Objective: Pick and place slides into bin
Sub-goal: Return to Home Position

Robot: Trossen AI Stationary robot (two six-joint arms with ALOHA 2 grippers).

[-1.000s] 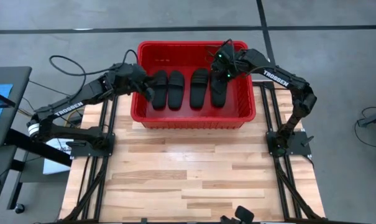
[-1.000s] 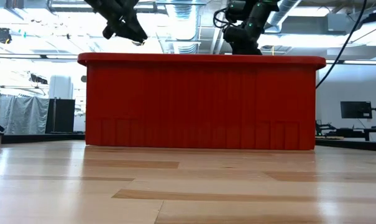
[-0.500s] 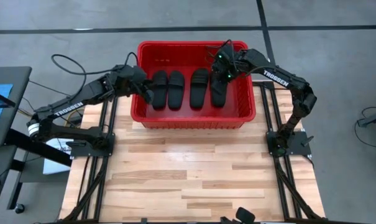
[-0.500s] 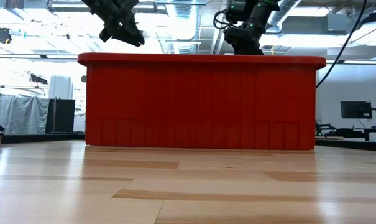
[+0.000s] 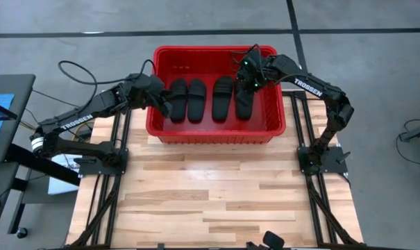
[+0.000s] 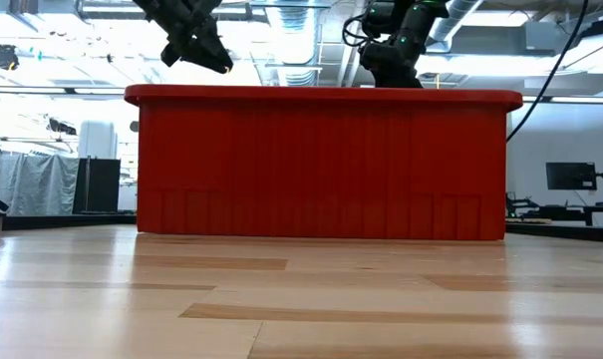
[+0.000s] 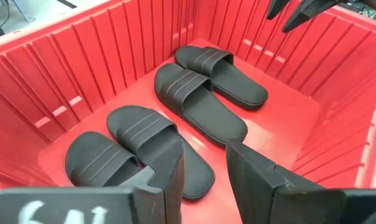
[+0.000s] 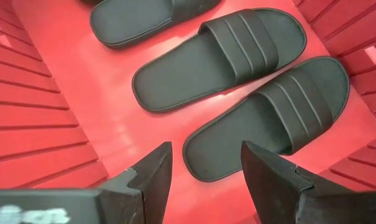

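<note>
Several black slides (image 5: 206, 99) lie side by side, soles down, on the floor of the red bin (image 5: 216, 133). They also show in the left wrist view (image 7: 175, 124) and the right wrist view (image 8: 237, 81). My left gripper (image 5: 165, 105) hangs open and empty over the bin's left end, above the leftmost slide (image 7: 100, 158). My right gripper (image 5: 251, 82) hangs open and empty over the bin's far right part, above the rightmost slide (image 8: 278, 118). In the low view both grippers, the left (image 6: 213, 58) and the right (image 6: 391, 70), stand above the bin's rim (image 6: 321, 96).
The bin stands at the far end of the wooden table (image 5: 216, 194). Bare wood lies between the bin and the table's near edge. Cables (image 5: 74, 73) trail off the table's left side.
My left gripper has barely moved, above the bin's left end. The slides lie still.
</note>
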